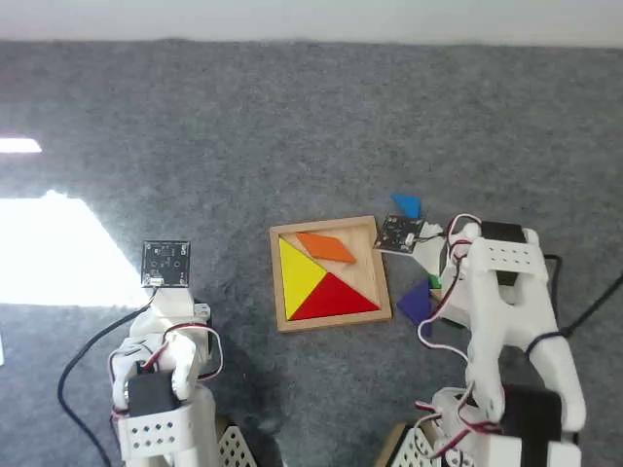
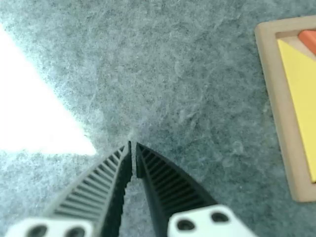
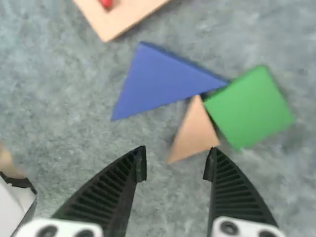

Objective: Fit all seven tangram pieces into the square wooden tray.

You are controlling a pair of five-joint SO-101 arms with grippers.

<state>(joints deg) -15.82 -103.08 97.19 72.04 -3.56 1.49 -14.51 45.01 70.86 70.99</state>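
The square wooden tray (image 1: 331, 318) lies mid-table holding a yellow triangle (image 1: 296, 273), a red triangle (image 1: 334, 299) and an orange parallelogram (image 1: 326, 247). Its corner also appears as the tray (image 2: 276, 89) and the tray (image 3: 116, 22). Right of the tray lie a dark blue triangle (image 1: 416, 303), a small light blue triangle (image 1: 407, 205) and a sliver of green. My right gripper (image 3: 175, 160) is open above the carpet, just short of a tan triangle (image 3: 193, 133), with the blue triangle (image 3: 160, 81) and a green square (image 3: 248, 107) beyond. My left gripper (image 2: 132, 148) is shut over bare carpet, left of the tray.
Grey carpet (image 1: 195, 146) covers the table. A bright patch of light (image 1: 58, 253) falls at the left. The right arm (image 1: 501, 292) stands over the loose pieces beside the tray; the left arm (image 1: 165, 370) sits at the near left.
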